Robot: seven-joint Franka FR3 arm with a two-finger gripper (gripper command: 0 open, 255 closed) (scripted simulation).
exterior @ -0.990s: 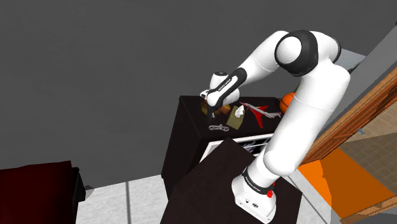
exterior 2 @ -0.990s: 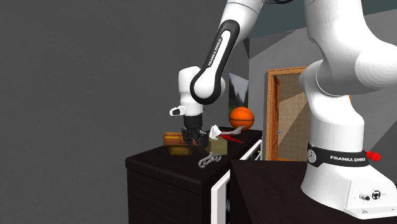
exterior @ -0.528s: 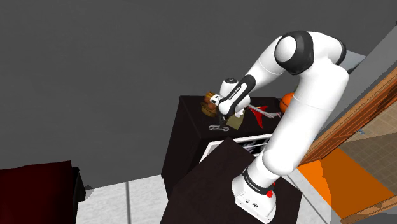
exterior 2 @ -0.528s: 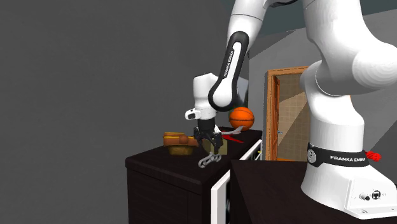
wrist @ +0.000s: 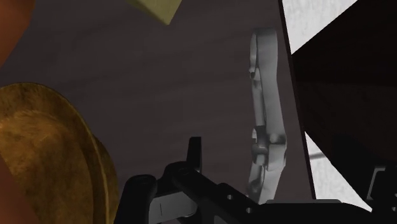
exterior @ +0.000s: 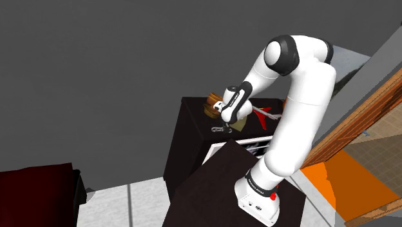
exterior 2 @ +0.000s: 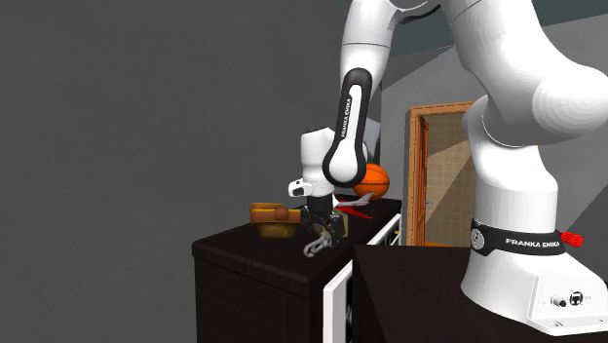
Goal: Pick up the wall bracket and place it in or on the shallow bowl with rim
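On desk (exterior 2: 255, 255): 1 wall bracket (wrist: 267, 121), 1 shallow bowl (wrist: 44, 153), 1 basketball (exterior 2: 371, 181), 1 red-white toy plane (exterior: 265, 114), 1 tan block (wrist: 156, 6), 1 small brown ball (exterior 2: 281, 212).

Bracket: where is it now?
Shoulder view, middle: the grey bracket lies on the dark cabinet near its edge toward the stand, just below the gripper, brown bowl behind.

orange ball (exterior 2: 379, 182) sits at the back of the dark cabinet (exterior 2: 255, 287); wooden doorframe (exterior 2: 417, 175) behind it
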